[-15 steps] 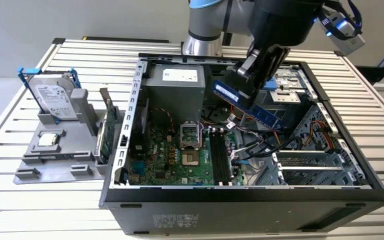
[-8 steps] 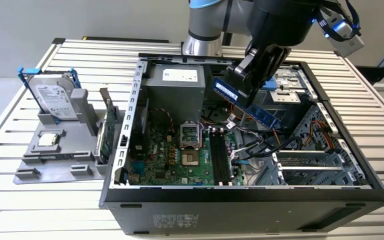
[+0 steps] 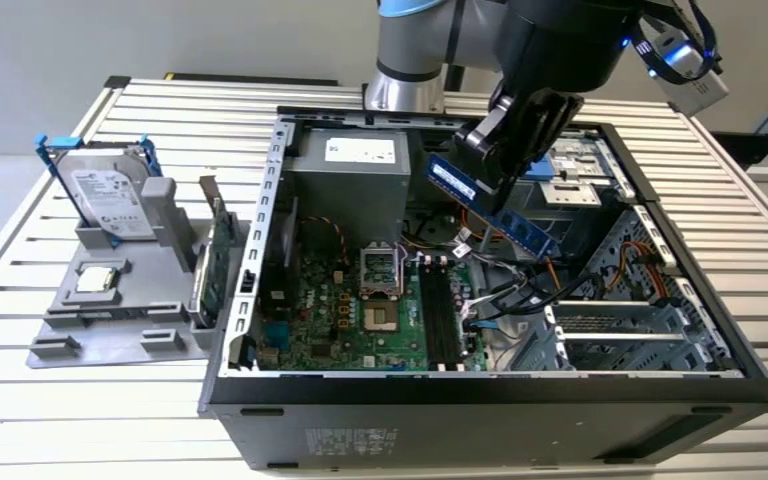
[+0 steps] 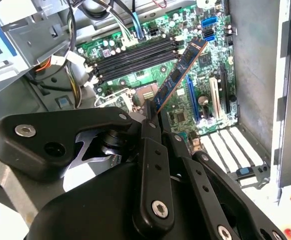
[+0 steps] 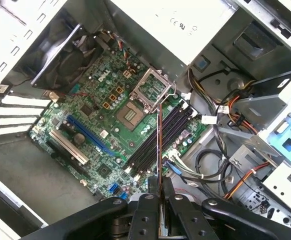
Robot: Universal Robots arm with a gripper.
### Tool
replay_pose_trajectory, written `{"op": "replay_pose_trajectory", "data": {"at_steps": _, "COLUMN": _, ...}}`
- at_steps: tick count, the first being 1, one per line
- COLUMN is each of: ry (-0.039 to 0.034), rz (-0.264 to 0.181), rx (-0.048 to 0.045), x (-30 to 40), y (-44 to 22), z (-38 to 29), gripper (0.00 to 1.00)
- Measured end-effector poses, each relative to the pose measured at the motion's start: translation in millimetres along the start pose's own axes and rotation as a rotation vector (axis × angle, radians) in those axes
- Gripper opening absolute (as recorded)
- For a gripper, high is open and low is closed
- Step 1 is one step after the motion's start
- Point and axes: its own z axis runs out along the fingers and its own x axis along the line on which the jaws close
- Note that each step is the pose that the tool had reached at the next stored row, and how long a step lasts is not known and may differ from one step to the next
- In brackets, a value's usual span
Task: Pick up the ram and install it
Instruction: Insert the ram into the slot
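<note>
Exterior view shows the gripper (image 3: 495,188) pinching the ram (image 3: 527,232) — first wrist view, edge-on.

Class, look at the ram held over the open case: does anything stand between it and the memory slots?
Nothing visible does. The gripper holds the ram tilted above the board, apart from it. The slots look empty, and the cables lie beside them, not across.
</note>
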Motion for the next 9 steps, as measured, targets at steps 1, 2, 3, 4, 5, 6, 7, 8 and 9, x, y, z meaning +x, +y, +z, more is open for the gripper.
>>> {"op": "replay_pose_trajectory", "data": {"at_steps": 1, "ry": 0.0, "rz": 0.0, "rx": 0.0, "x": 0.0, "y": 0.0, "z": 0.0, "gripper": 0.0}}
{"op": "replay_pose_trajectory", "data": {"at_steps": 2, "ry": 0.0, "rz": 0.0, "rx": 0.0, "x": 0.0, "y": 0.0, "z": 0.0, "gripper": 0.0}}
{"op": "replay_pose_trajectory", "data": {"at_steps": 3, "ry": 0.0, "rz": 0.0, "rx": 0.0, "x": 0.0, "y": 0.0, "z": 0.0, "gripper": 0.0}}
{"op": "replay_pose_trajectory", "data": {"at_steps": 4, "ry": 0.0, "rz": 0.0, "rx": 0.0, "x": 0.0, "y": 0.0, "z": 0.0, "gripper": 0.0}}
{"op": "replay_pose_trajectory", "data": {"at_steps": 5, "ry": 0.0, "rz": 0.001, "rx": 0.0, "x": 0.0, "y": 0.0, "z": 0.0, "gripper": 0.0}}
{"op": "replay_pose_trajectory", "data": {"at_steps": 6, "ry": -0.0001, "rz": 0.006, "rx": -0.0004, "x": 0.0, "y": 0.0, "z": 0.0, "gripper": 0.0}}
{"op": "replay_pose_trajectory", "data": {"at_steps": 7, "ry": -0.0003, "rz": 0.013, "rx": -0.0008, "x": -0.1, "y": 0.1, "z": 0.0, "gripper": 0.0}}
{"op": "replay_pose_trajectory", "data": {"at_steps": 8, "ry": -0.0004, "rz": 0.021, "rx": -0.0012, "x": -0.1, "y": 0.0, "z": 0.0, "gripper": 0.0}}
{"op": "replay_pose_trajectory", "data": {"at_steps": 9, "ry": -0.0004, "rz": 0.029, "rx": -0.0015, "x": -0.1, "y": 0.0, "z": -0.1, "gripper": 0.0}}
